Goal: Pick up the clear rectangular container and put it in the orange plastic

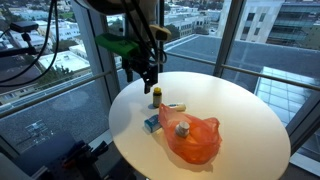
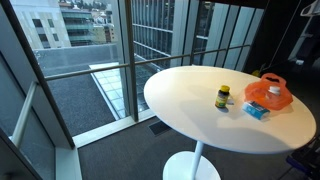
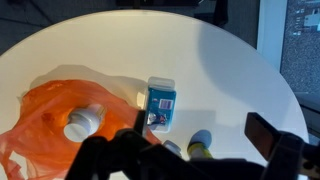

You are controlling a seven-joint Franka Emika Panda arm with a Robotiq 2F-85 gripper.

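The clear rectangular container (image 3: 161,105) with a blue label lies flat on the round white table, right next to the orange plastic bag (image 3: 45,125). Both show in both exterior views: container (image 1: 152,123) (image 2: 256,110), bag (image 1: 192,140) (image 2: 270,93). A white bottle (image 3: 83,122) lies inside the bag. My gripper (image 3: 199,126) is open and empty. It hangs above the table (image 1: 148,78), over a small yellow bottle, a short way from the container. The gripper is only dimly seen in the exterior view from across the table.
A small yellow bottle (image 1: 156,96) (image 2: 222,98) (image 3: 200,143) stands just below my jaws. A small pale item (image 1: 175,107) lies by the bag. The table edge (image 1: 120,140) drops off close by. Glass walls surround the table.
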